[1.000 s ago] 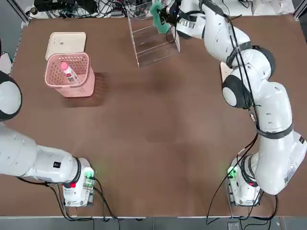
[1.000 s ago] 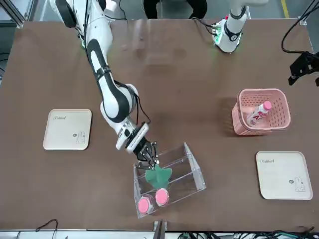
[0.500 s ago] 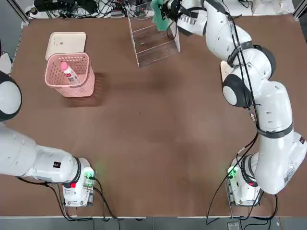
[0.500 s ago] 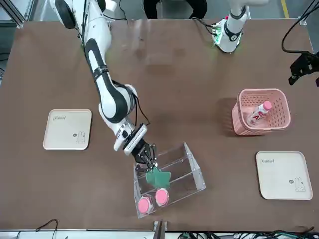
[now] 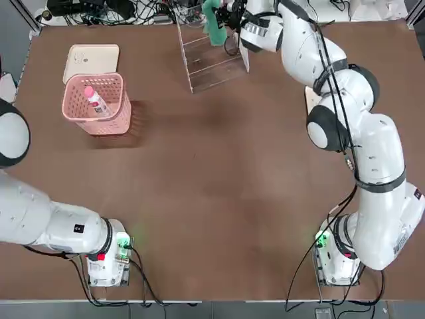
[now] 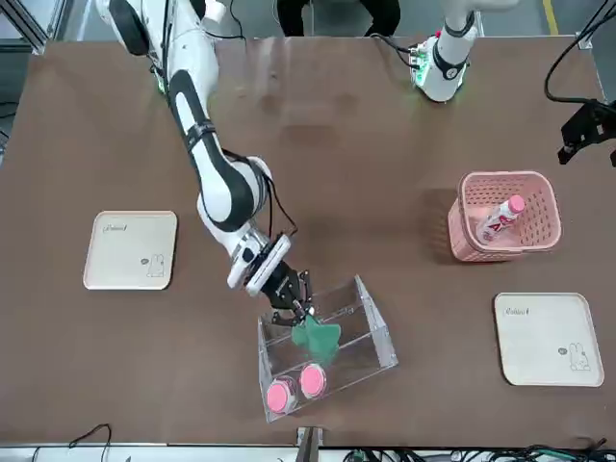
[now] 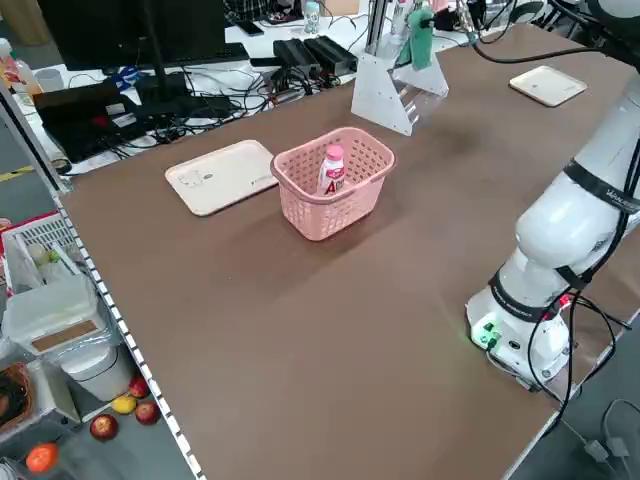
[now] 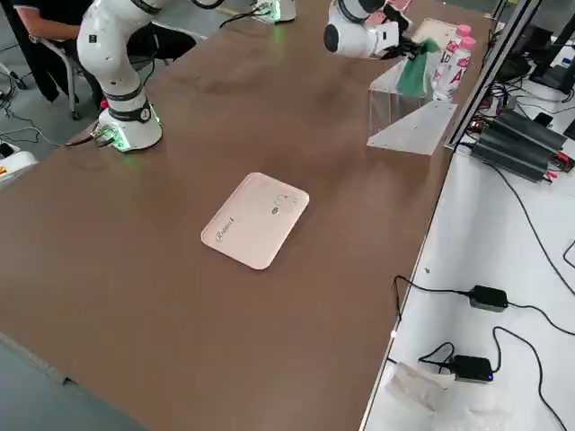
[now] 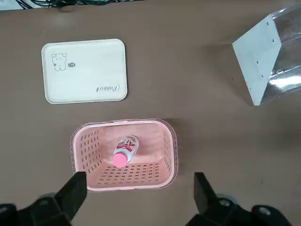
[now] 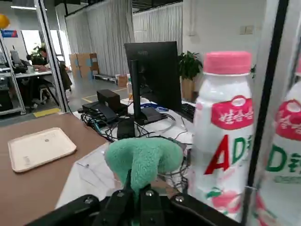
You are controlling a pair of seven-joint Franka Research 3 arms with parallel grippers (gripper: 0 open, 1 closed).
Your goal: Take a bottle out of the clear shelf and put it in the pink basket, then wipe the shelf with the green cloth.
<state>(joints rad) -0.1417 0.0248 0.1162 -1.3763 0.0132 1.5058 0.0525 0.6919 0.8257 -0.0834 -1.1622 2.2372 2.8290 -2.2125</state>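
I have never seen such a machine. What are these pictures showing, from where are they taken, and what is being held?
Two white robot arms stand at a brown table. Pictures come from overhead, across the table, both sides, and a camera on each wrist. The right gripper is shut on the green cloth, above the clear shelf, where two bottles with pink caps remain. The pink basket holds one bottle. A cream tray lies beside it, another on the other side. The left gripper hangs open above the basket.
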